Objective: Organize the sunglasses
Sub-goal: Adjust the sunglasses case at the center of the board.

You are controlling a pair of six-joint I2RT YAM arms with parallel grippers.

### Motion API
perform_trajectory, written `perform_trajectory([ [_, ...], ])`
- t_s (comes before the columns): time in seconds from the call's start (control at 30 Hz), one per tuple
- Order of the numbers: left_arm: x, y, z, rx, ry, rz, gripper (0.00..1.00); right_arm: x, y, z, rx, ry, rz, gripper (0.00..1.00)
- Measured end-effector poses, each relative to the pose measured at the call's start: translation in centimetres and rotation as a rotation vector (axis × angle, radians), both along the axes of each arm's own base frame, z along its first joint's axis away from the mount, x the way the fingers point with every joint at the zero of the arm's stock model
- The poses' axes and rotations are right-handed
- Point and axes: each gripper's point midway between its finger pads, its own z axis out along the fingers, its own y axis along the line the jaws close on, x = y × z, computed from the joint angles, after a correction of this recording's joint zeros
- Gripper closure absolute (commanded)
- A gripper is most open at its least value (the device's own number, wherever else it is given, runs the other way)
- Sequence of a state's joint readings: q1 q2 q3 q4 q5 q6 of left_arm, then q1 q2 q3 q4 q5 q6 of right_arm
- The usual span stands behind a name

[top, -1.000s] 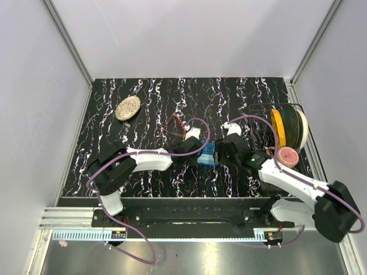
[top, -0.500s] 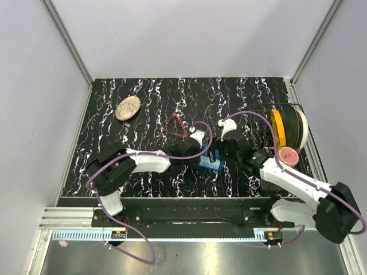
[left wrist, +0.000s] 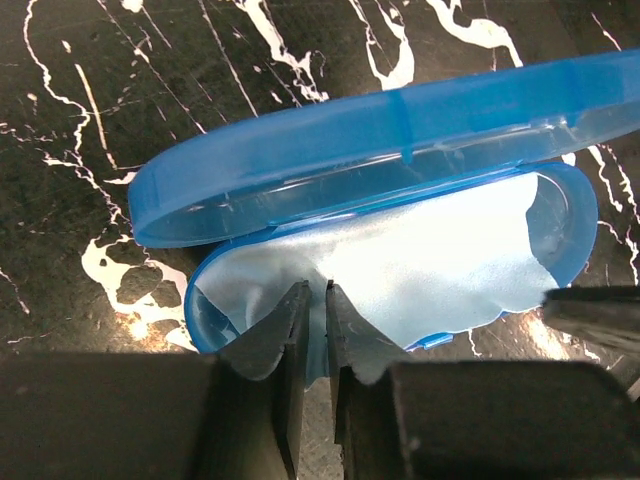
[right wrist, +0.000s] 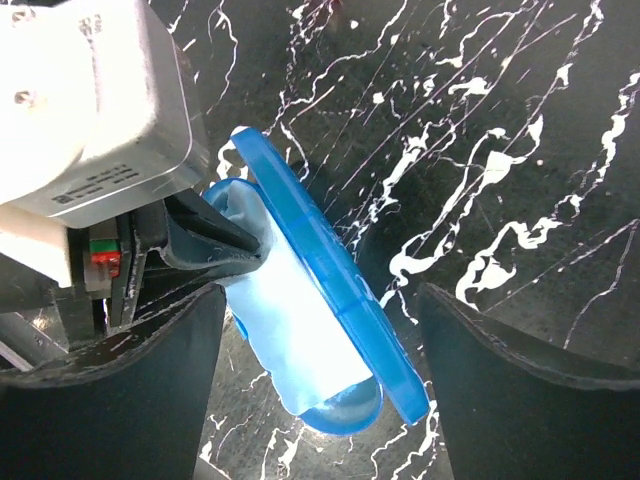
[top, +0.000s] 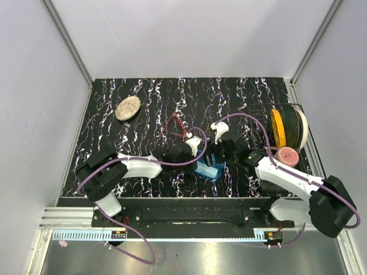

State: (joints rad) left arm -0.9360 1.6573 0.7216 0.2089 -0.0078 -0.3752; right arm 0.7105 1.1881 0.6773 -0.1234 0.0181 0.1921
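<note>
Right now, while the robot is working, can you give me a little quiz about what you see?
1. True or false: the blue case is closed.
2. The left gripper pinches: A) the case lid, B) the light blue cloth, C) nothing.
3. Where do the pink sunglasses lie?

Key: 1 false, it stands open. 2 B. 3 on the table, outside the case.
</note>
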Motion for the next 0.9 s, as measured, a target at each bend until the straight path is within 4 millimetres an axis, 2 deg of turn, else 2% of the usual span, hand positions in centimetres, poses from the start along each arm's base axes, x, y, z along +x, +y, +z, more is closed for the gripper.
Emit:
perform_trajectory([
  [0.07,-0.2,0.0,0.0,-0.005,-0.002,-0.018,0.84,-0.4,0.3,-0.6,0.0,0.024,0.025,0.27],
  [0.27,-0.9,0.2,0.0,-0.014,-0.004,-0.056,0.85,-1.2,0.9,-2.4,-0.008,0.096,0.068,0.35],
  [0.43,-1.0,0.6,-0.1,-0.021,-0.001,-0.056,0.84,-1.7,0.8,-2.9,0.0,0.123,0.065,0.43],
  [0.67,-0.8,0.7,0.0,-0.036,0.01,-0.047,0.78,-2.4,0.8,-3.4,0.018,0.163,0.049,0.65],
  [0.7,-0.8,0.8,0.0,-0.038,0.012,-0.043,0.77,-2.5,0.8,-3.5,0.021,0.171,0.049,0.71],
  [0.9,-0.6,1.2,0.1,-0.043,0.025,-0.023,0.72,-3.5,0.7,-4.5,0.018,0.245,0.046,0.83],
])
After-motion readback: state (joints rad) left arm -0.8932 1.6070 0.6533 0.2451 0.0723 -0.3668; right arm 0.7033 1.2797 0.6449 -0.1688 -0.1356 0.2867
